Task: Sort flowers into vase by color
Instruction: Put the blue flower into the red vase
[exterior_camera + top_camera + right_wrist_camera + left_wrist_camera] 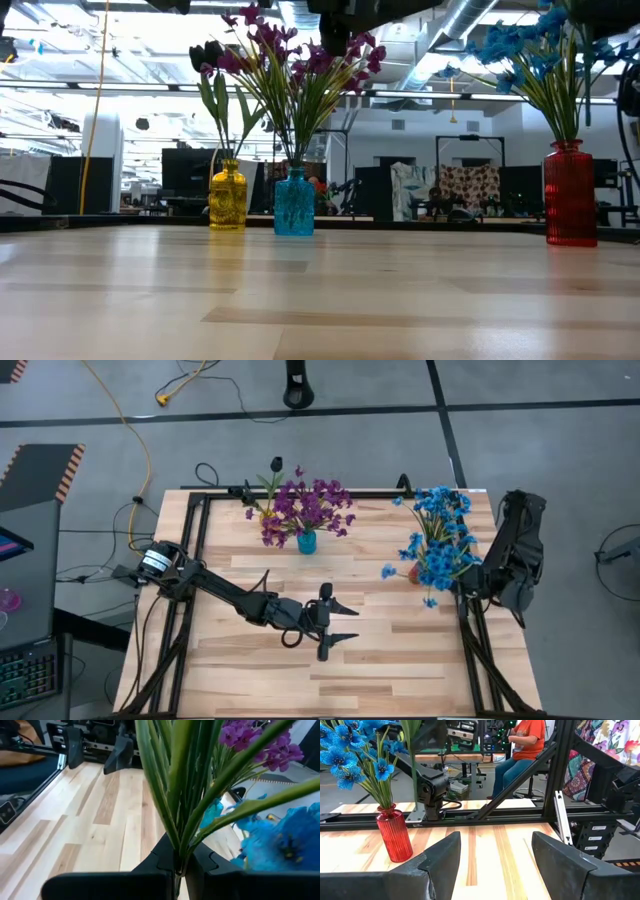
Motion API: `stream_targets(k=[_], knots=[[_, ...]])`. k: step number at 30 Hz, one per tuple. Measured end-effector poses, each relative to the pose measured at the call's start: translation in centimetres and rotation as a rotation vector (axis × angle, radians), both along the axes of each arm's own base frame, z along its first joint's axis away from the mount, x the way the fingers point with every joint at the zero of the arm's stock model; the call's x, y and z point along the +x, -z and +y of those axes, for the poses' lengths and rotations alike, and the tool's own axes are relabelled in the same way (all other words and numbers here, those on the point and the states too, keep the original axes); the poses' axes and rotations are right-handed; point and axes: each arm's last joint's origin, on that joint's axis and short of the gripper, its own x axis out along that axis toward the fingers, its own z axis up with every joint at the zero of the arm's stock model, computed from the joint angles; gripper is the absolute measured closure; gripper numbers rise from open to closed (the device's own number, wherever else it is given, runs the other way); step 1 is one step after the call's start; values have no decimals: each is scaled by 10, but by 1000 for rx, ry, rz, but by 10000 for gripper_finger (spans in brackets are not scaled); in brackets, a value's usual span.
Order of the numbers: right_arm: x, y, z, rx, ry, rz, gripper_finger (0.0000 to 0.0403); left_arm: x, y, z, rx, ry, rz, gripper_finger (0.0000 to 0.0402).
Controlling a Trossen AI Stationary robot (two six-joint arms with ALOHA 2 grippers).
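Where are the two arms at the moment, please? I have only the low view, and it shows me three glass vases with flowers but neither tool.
Observer: The left tool hangs open over the bare middle of the light wooden table, holding nothing.
Operator: Thank you. And the right one?
Observer: The right tool is shut on the thin green stems of the blue artificial flowers, at the ribbed red glass vase by the table's right edge.
Operator: Is anyone close to the rig?
Observer: The left wrist view shows a seated person in an orange shirt in the room beyond the table, well apart from both arms.
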Motion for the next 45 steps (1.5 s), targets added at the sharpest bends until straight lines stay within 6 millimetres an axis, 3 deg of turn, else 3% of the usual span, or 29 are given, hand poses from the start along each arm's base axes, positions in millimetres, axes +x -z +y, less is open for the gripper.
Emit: stream_targets(k=[5, 18, 26, 36, 45], knots=[[4, -8, -2, -67, 41, 7, 360, 0, 0, 1, -4, -3, 0, 168], [40, 8, 5, -218, 254, 149, 360, 3, 0, 9, -18, -37, 0, 168], [58, 11, 7, -255, 152, 268, 358, 3, 1, 9, -19, -37, 8, 168], [59, -21, 2, -297, 113, 242, 358, 2, 4, 9, -30, -39, 38, 168], [56, -8, 2, -340, 71, 406, 358, 2, 4, 9, -31, -40, 38, 168]])
